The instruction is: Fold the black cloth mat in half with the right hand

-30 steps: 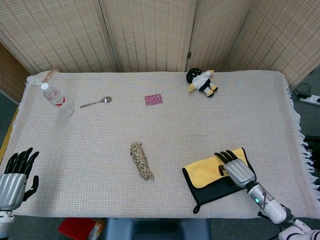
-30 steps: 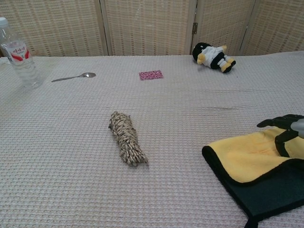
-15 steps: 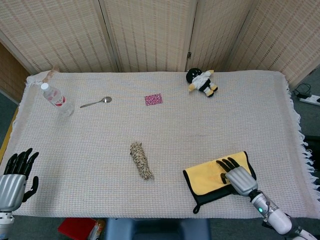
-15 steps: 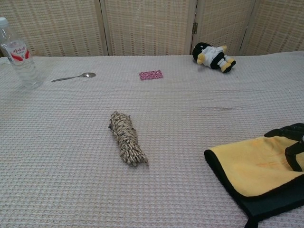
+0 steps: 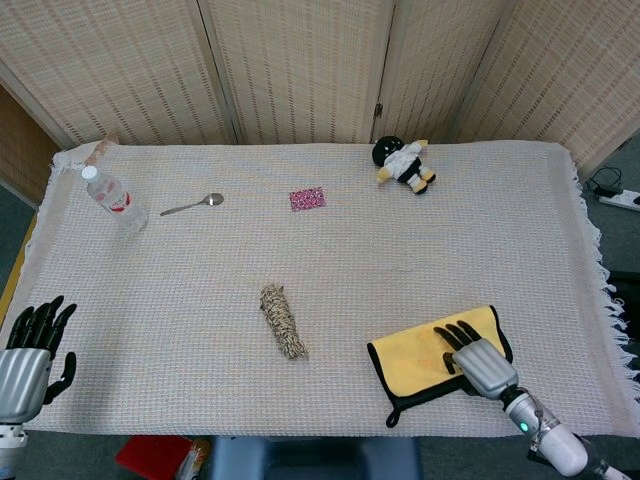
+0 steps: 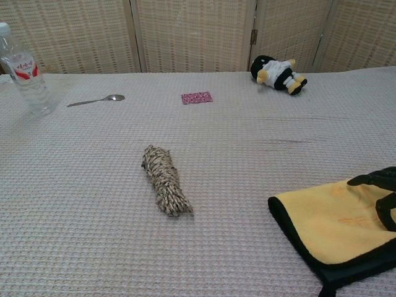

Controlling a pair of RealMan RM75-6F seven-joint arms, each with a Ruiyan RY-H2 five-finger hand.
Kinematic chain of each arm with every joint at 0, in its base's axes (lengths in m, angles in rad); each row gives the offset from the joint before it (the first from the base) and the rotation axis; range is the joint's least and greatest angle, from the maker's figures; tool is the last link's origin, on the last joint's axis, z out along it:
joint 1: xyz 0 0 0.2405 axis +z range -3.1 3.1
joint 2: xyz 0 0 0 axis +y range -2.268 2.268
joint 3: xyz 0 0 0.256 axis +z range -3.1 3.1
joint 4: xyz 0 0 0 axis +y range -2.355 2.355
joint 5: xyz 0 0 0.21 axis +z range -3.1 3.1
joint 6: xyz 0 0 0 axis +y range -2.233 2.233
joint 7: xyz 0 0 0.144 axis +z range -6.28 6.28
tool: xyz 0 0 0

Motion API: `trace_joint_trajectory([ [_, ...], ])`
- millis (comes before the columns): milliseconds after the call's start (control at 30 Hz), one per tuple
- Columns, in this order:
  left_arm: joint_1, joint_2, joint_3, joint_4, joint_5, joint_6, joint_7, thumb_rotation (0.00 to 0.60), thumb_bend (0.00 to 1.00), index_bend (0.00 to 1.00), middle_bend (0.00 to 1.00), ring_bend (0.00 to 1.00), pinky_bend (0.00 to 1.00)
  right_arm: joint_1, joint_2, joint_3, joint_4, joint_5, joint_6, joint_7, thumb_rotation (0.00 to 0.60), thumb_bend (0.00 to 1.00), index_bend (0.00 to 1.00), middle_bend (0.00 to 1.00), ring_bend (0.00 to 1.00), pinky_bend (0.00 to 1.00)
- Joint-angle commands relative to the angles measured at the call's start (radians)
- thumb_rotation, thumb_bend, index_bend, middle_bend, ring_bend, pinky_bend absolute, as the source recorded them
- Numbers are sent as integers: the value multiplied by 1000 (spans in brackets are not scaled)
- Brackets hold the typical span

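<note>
The black cloth mat lies near the desk's front edge toward the right corner, under the right hand. It is doubled over, yellow lining up, with a black border showing. The hand rests flat on it, fingers spread, holding nothing; the arm reaches in from the front-right corner.

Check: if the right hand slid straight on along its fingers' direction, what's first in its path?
The right hand lies on the mat, fingers aimed up-left. Beyond the mat's edge the line leads to the pink patterned packet; the rope bundle sits off to the left, though height is unclear.
</note>
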Motion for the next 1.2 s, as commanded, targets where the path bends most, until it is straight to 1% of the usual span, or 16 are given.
trace_joint_trajectory([
  [33,1,1,0,0,1,1,-1,600,653,0,0,0,0,-2,2,1,-4,7,-9,-11,600,502,661,84,22,0],
  [100,1,1,0,0,0,1,-1,600,653,0,0,0,0,-3,6,3,-9,17,-17,-21,600,502,651,71,18,0],
  [133,1,1,0,0,-1,0,-1,600,653,0,0,0,0,-4,8,4,-13,23,-22,-25,600,502,624,60,12,0],
  [200,1,1,-1,0,-2,-1,0,600,653,0,0,0,0,-4,15,7,-24,32,-31,-28,600,503,524,32,2,0],
  [333,1,1,-2,0,-3,-1,0,600,653,0,0,0,0,-7,26,7,-36,23,-22,-14,600,502,246,0,0,0],
  [467,0,0,-3,1,-5,-2,1,600,653,0,0,0,0,-11,45,2,-48,7,-12,-12,600,503,66,0,0,0],
  [533,0,0,-3,1,-4,-2,1,600,653,0,0,0,0,-10,62,-5,-63,5,-21,-19,600,503,21,0,0,0],
  [567,0,-1,-3,1,-4,-2,0,600,653,0,0,0,0,-9,70,-8,-72,2,-25,-21,600,502,13,0,0,0],
  [733,3,1,-4,0,-4,4,-2,600,653,0,0,0,0,-12,132,-36,-131,-9,-39,-43,600,502,10,0,0,0],
  [833,2,1,-5,-1,-6,2,-3,600,653,0,0,0,0,-26,164,-44,-172,-39,0,-35,600,503,10,0,0,0],
  [933,0,-1,-3,-1,-4,-4,-1,600,653,0,0,0,0,-35,162,-47,-184,-96,50,15,600,502,21,0,0,0],
  [967,-2,-2,-2,-2,-2,-6,-1,600,653,0,0,0,0,-37,147,-44,-175,-116,67,37,600,502,47,0,0,0],
  [1000,-2,-2,-1,-2,0,-7,-1,600,653,0,0,0,0,-36,133,-42,-165,-130,75,50,600,503,120,0,0,0],
  [1067,-2,-2,0,-3,3,-5,-2,600,653,0,0,0,0,-31,98,-34,-142,-148,78,78,600,502,296,0,0,0],
  [1100,-1,-2,0,-4,4,-3,-3,600,653,0,0,0,0,-27,82,-30,-132,-153,77,89,600,503,341,0,0,0],
  [1200,1,2,-1,-5,5,4,-6,600,653,0,0,0,0,-6,36,-18,-103,-172,58,107,600,503,407,7,0,0],
])
